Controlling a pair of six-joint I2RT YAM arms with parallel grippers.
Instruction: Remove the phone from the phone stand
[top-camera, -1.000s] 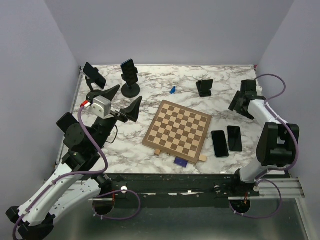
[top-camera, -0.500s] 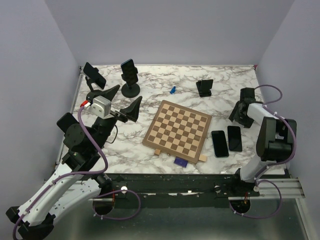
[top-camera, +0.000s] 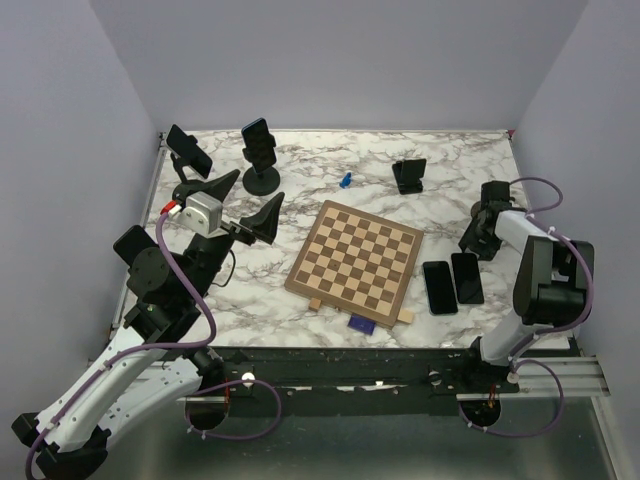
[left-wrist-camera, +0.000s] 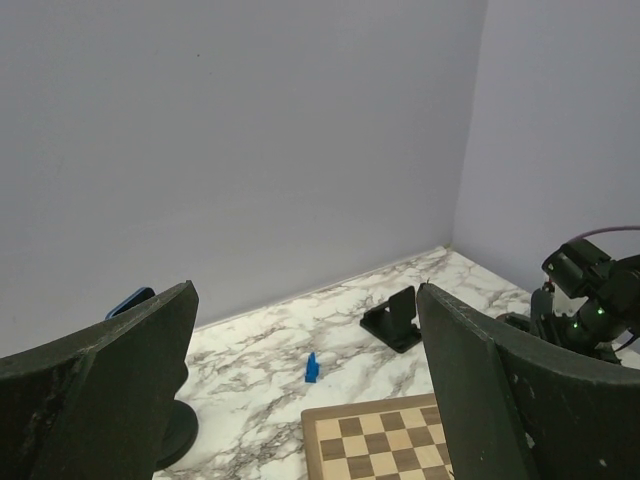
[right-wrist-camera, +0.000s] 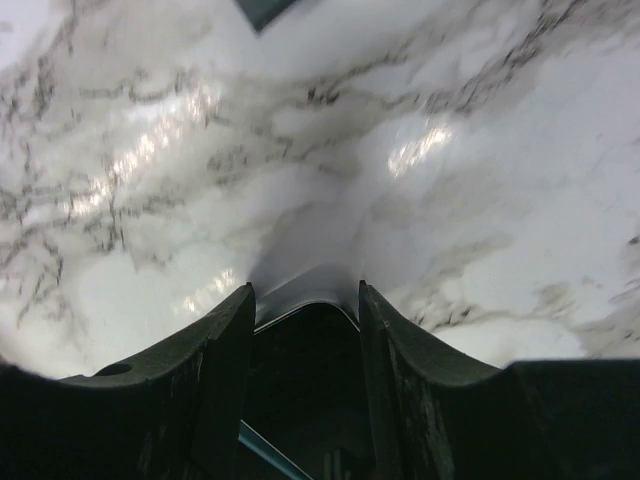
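So nearest me the chessboard (top-camera: 357, 255) sits in the middle of the table (top-camera: 255, 300), with an inner phone (top-camera: 438, 287) flat just right of it and an outer phone (top-camera: 468, 279) just beside that. My right end effector (right-wrist-camera: 305, 292) is down at the outer phone's far end. Its dark edge fills the narrow gap between the fingers (right-wrist-camera: 215, 380), but tbh I can't tell if they pinch it. My left end effector (top-camera: 258, 187) is spread wide, holding nothing. Further back there's an empty phone stand (top-camera: 408, 175), and a third phone (top-camera: 259, 138) upright in its round-base stand (top-camera: 262, 180)
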